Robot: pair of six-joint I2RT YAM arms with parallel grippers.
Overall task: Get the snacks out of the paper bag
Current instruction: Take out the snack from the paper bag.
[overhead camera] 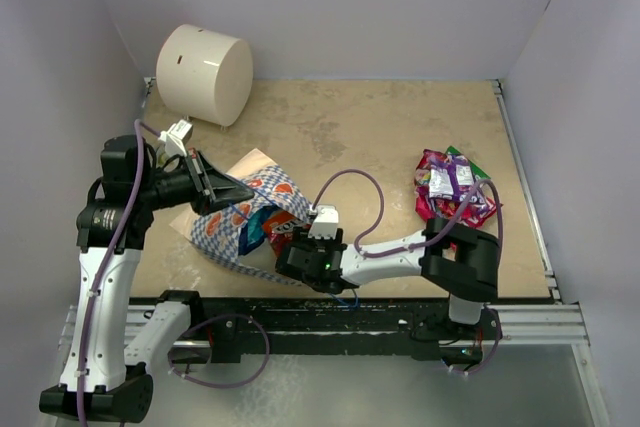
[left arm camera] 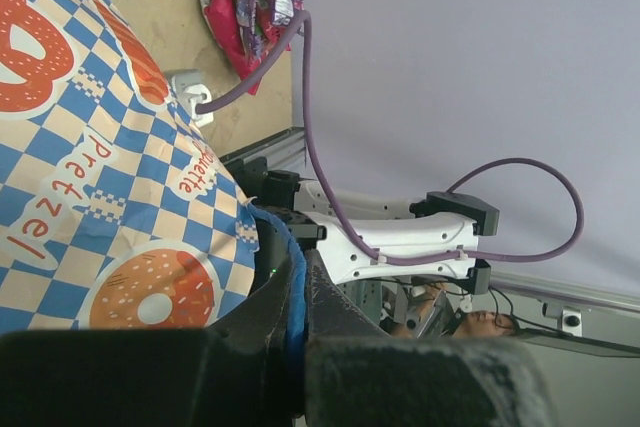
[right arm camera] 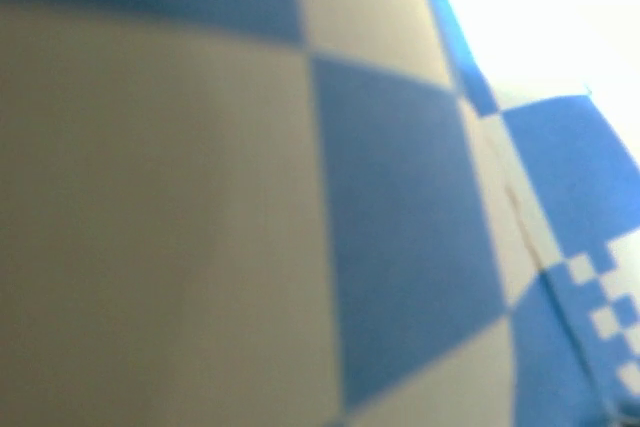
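The blue-and-white checked paper bag (overhead camera: 238,230) lies on its side at the table's near left, mouth toward the right arm. My left gripper (overhead camera: 240,190) is shut on the bag's blue cord handle (left arm camera: 292,292), lifting the upper edge; in the left wrist view its jaws (left arm camera: 297,277) pinch the cord beside the bag's checked side (left arm camera: 110,177). An orange-red snack packet (overhead camera: 272,228) and a blue one show in the bag's mouth. My right gripper (overhead camera: 287,246) reaches into that mouth, fingers hidden. The right wrist view shows only blurred bag checks (right arm camera: 400,197). A pile of snacks (overhead camera: 452,185) lies at the right.
A large cream cylinder (overhead camera: 205,74) lies on its side at the back left. Walls enclose the table on three sides. The right arm's purple cable (overhead camera: 352,179) loops over the middle. A metal rail (overhead camera: 520,322) runs along the near edge.
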